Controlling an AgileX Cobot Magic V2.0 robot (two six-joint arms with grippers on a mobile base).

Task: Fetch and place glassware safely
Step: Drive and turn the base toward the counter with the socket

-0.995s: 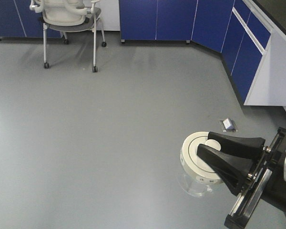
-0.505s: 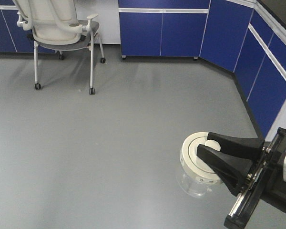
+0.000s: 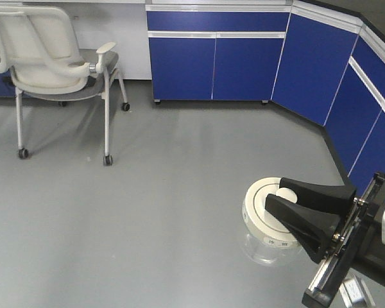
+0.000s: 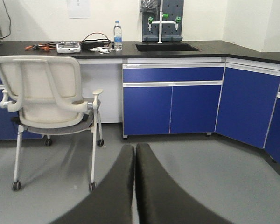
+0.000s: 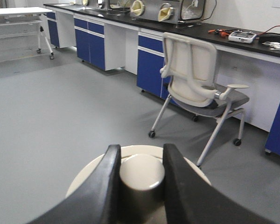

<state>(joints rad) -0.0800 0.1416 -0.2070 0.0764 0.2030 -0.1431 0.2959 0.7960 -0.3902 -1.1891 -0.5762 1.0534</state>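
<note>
The glassware point(image 3: 262, 221) is a squat clear jar with a round cream-white lid, hanging above the grey floor at the lower right of the front view. My right gripper point(image 3: 276, 192) is shut on the lid's central knob point(image 5: 141, 170), one black finger on each side. In the right wrist view the lid's rim point(image 5: 91, 175) spreads out below the fingers and the glass body is hidden. My left gripper point(image 4: 135, 147) is shut, its two black fingers pressed together with nothing between them; it does not show in the front view.
A white wheeled chair point(image 3: 51, 58) stands at the back left. Blue cabinets point(image 3: 215, 58) run along the back wall and down the right side. A black counter carries a sink point(image 4: 165, 46) and a bottle point(image 4: 117, 35). A small flat object point(image 3: 353, 292) lies on the floor.
The whole scene has shifted in the front view: chair and cabinets slid down and to the left, and the small floor object slid down to the lower right. The jar stays held in the right gripper.
</note>
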